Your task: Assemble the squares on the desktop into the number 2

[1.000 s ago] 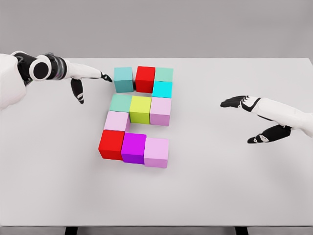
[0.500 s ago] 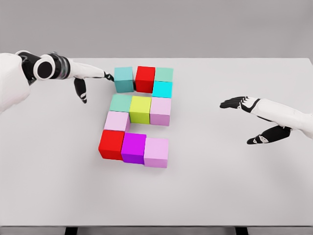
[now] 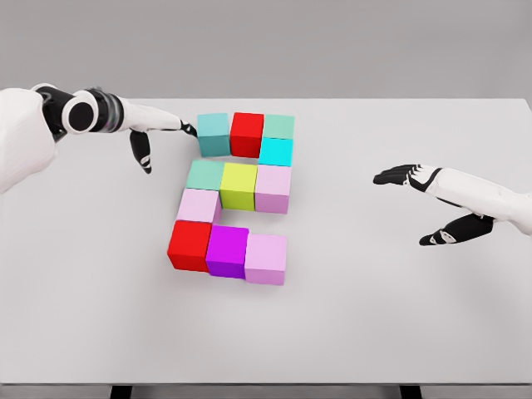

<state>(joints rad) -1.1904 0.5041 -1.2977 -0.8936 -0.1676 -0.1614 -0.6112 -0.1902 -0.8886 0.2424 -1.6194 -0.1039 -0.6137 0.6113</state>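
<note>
Head view: we see the blocks laid out as a 2 left of centre on the white table [image 3: 399, 316]. Top row is teal cube [image 3: 213, 134], red cube [image 3: 247, 133], mint cube [image 3: 279, 126], with a cyan cube [image 3: 276, 151] just below the mint one. Our left hand [image 3: 151, 129] sits just left of the teal cube, fingers extended flat, holding nothing, fingertips [image 3: 189, 129] touching or nearly touching its left face. Our right hand [image 3: 428, 199] hovers well apart to the right, fingers spread wide, empty.
</note>
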